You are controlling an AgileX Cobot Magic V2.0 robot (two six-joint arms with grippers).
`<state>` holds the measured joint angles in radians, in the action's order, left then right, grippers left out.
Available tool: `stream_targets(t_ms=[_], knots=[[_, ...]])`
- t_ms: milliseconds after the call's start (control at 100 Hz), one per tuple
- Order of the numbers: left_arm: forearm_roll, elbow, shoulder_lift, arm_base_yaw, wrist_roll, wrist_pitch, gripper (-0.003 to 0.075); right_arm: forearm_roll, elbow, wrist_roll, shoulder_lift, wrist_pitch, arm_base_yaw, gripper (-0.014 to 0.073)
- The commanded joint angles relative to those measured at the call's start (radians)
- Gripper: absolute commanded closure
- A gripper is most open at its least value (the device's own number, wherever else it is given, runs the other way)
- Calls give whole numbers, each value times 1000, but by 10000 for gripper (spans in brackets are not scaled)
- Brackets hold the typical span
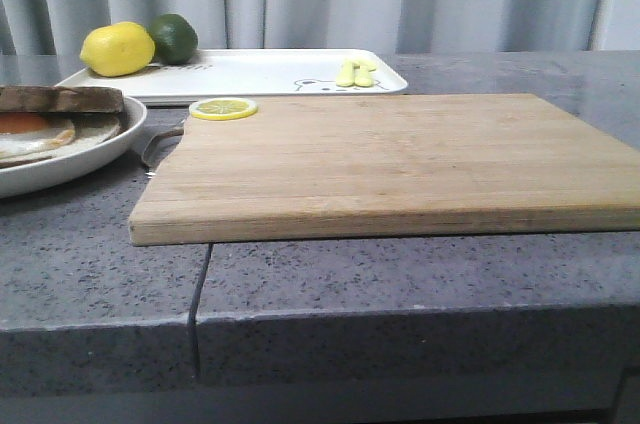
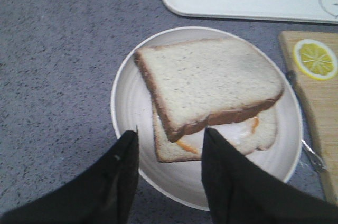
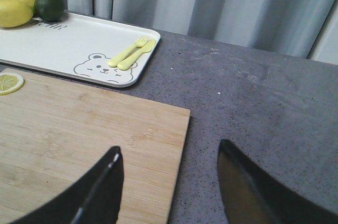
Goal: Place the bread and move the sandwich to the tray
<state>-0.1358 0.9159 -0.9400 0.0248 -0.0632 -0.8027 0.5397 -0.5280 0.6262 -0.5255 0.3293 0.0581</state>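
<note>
Left wrist view: sandwich (image 2: pixel 211 97) on its plate (image 2: pixel 127 102), top bread (image 2: pixel 206 81) askew.
Left gripper (image 2: pixel 170 142) hovers spread, empty; right gripper (image 3: pixel 169 168) spread over the table; tray (image 1: pixel 270 72) at 12 o'clock.

The front view's left edge cuts off the plate (image 1: pixel 120 139) and sandwich (image 1: pixel 50 119).

Left hand (image 2: pixel 169 152) fingers spread and empty, right hand (image 3: pixel 169 179) fingers spread wide and empty
</note>
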Motion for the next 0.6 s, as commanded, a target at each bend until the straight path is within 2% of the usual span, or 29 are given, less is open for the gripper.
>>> stream_targets(t_ms=[0, 170, 590], knots=[[-3, 29, -24, 49, -9, 65, 463, 12, -26, 8, 1, -72, -8, 180], [-3, 29, -72, 109, -4, 65, 463, 12, -26, 8, 1, -70, -8, 180], [-25, 29, -224, 109, -2, 120, 463, 21, -26, 8, 1, -72, -8, 180]])
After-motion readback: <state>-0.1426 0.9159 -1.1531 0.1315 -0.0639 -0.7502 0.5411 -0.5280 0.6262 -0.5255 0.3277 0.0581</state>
